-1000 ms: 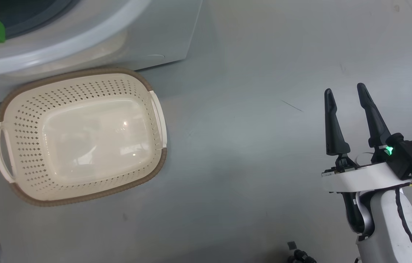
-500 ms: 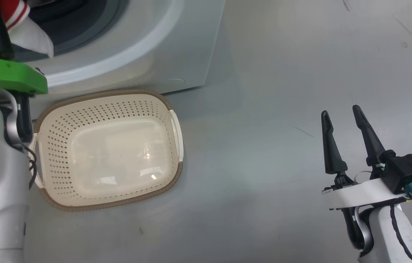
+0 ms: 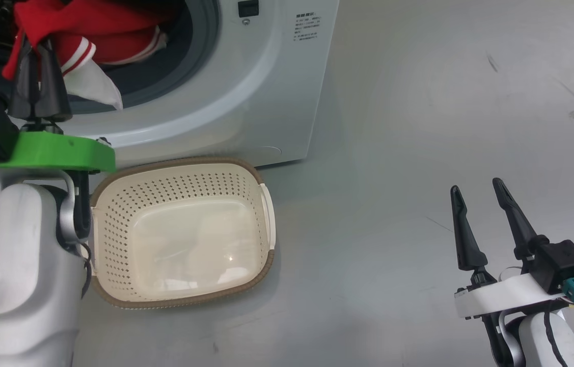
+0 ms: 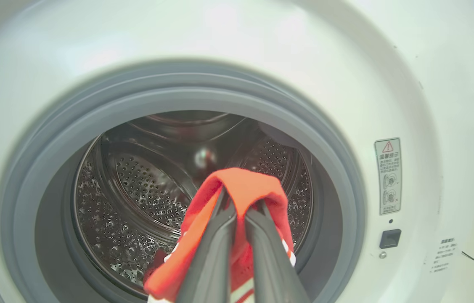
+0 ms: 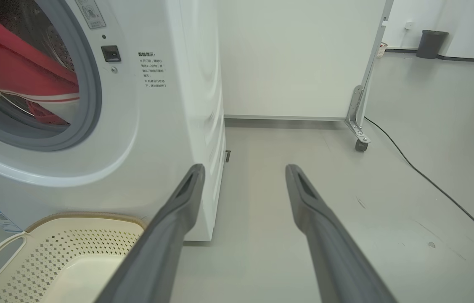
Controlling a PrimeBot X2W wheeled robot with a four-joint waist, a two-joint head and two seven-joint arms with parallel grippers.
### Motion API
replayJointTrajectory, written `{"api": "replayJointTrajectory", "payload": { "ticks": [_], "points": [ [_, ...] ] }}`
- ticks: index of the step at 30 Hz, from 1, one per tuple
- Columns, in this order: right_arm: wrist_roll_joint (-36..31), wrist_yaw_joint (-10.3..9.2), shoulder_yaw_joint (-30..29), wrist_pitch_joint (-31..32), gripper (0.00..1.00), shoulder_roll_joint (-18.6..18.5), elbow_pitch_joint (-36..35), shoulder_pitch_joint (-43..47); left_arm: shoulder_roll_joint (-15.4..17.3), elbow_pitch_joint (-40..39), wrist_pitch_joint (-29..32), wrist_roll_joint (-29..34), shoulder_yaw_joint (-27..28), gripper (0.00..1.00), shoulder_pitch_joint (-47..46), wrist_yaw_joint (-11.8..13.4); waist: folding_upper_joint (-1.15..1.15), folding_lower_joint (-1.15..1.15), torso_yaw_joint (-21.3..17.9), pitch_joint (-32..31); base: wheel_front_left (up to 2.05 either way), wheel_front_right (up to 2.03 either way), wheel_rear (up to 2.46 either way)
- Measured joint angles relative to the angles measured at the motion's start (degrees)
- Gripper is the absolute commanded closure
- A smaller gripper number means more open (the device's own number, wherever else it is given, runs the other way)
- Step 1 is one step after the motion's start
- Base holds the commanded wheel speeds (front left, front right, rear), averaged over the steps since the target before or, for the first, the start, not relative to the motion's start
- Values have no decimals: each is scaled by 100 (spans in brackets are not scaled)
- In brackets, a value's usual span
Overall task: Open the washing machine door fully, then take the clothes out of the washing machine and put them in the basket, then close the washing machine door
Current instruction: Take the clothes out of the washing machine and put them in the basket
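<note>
The white washing machine [image 3: 246,92] stands with its mouth uncovered; its grey ring and steel drum [image 4: 144,189] show in the left wrist view. The washing machine door is out of view. Red clothes [image 3: 108,30] with white bands hang out of the drum mouth. My left gripper [image 3: 34,48] is shut on a fold of the red fabric [image 4: 245,183] just in front of the opening. The cream basket [image 3: 185,164] sits on the floor below the machine, with nothing in it. Far to the right, my right gripper [image 3: 475,186] is open over bare floor and holds nothing.
Grey floor stretches between the basket and my right arm. In the right wrist view a white wall panel on a caster [image 5: 358,143] stands behind the machine [image 5: 169,126], a black cable [image 5: 430,181] runs across the floor, and a dark bin [image 5: 430,42] is far off.
The head camera has tilted up, so basket and right gripper sit lower in the picture and the drum mouth with the red clothes has come into view. Both grippers keep their states.
</note>
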Motion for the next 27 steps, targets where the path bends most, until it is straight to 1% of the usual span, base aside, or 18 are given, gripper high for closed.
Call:
{"api": "replayJointTrajectory", "payload": {
  "ticks": [6, 8, 9, 15, 20, 27],
  "points": [
    [-16, 22, -20, 0, 0, -5, -9, 116, -168, -539, -1, 86, -152, 100, 447, 68, 0, 0, 196, -227, 0, 0, 0],
    [-18, 22, -43, 0, 0, -14, -10, 181, -238, -682, -1, 113, -180, 100, 580, 153, 0, 0, 270, -283, 0, 0, 0],
    [-18, 22, -52, 0, 0, -21, -10, 213, -263, -766, -1, 113, -192, 100, 659, 156, 0, 0, 309, -309, 0, 0, 0],
    [-40, 22, -38, 0, 0, -25, -38, 310, -301, -1022, -1, 102, -288, 100, 1173, 258, 0, 0, 516, -424, 0, 0, 0],
    [-51, 41, 68, 0, 0, -20, -88, 310, -339, -960, 2, -13, -327, 100, 1699, 326, 0, 0, 583, -412, 0, 0, 0],
    [-49, 77, 109, 0, 0, -18, -113, 305, -391, -641, 137, -141, -502, 100, 2086, 330, 0, 0, 532, -257, 0, 0, 0]
  ]
}}
